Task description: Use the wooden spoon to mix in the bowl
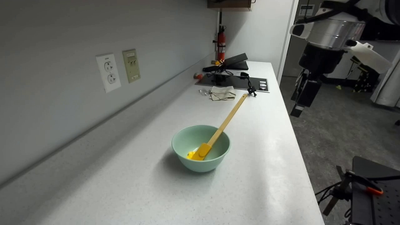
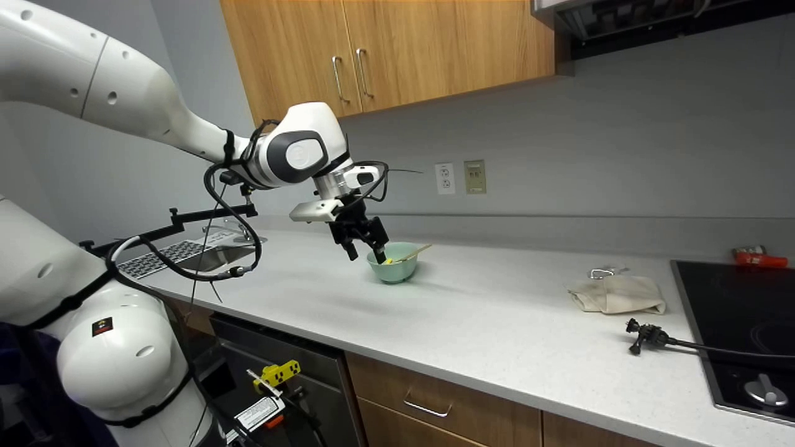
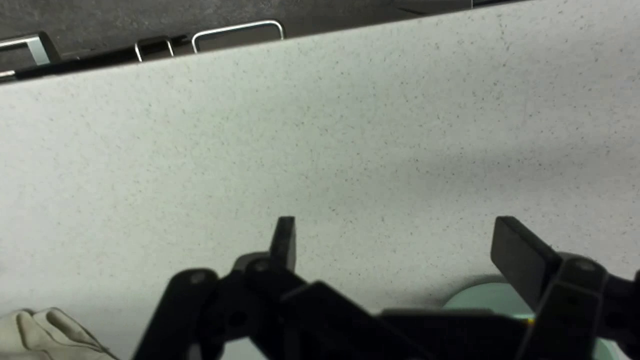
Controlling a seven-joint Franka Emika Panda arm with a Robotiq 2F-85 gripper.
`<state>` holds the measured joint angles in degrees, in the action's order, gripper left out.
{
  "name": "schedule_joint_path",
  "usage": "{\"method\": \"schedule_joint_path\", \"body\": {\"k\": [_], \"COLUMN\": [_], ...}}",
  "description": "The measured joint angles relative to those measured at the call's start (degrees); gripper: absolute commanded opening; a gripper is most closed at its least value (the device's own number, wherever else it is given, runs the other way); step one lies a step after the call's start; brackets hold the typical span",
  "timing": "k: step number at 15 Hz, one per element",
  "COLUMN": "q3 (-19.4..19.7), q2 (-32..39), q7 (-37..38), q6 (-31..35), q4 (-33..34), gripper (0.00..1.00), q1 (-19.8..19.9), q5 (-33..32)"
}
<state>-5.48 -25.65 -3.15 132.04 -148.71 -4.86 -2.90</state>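
The bowl point(image 1: 203, 166), round and pale mint-green, stands upright on the white counter; it also shows in an exterior view point(image 2: 397, 274) and partly in the wrist view point(image 3: 485, 298). A little yellow stuff point(image 1: 190, 155) lies inside it. The wooden spoon point(image 1: 230, 116) leans in the bowl, its yellow-orange flat head at the bottom and its tan handle point(image 2: 417, 252) sticking out over the rim towards the cooktop. My gripper point(image 2: 366, 255) is open and empty, above the counter and apart from the spoon; the wrist view shows its fingers point(image 3: 395, 220) wide apart. The handle is hidden there.
A folded beige cloth point(image 2: 619, 294) and a black clamp mount point(image 2: 649, 335) lie near the black cooktop point(image 2: 745, 310). A wall with outlets point(image 1: 108, 72) runs behind the counter point(image 1: 125, 193). Wooden cabinets point(image 2: 422, 49) hang above, and a sink point(image 2: 220, 257) is at the far end.
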Motion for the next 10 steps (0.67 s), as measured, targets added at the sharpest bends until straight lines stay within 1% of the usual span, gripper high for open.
{"method": "schedule_joint_path", "body": {"k": [2, 4, 10], "q3": [0.0, 0.0, 0.0], "q2": [2.8, 4.2, 4.7], "q7": [-1.5, -1.9, -2.0], "q6": [2.1, 2.3, 2.5], "q4": [1.5, 2.4, 2.8], "gripper": [1.00, 1.00, 1.00], "q1": [-0.2, -0.2, -0.2], "q5": [0.0, 0.0, 0.0]}}
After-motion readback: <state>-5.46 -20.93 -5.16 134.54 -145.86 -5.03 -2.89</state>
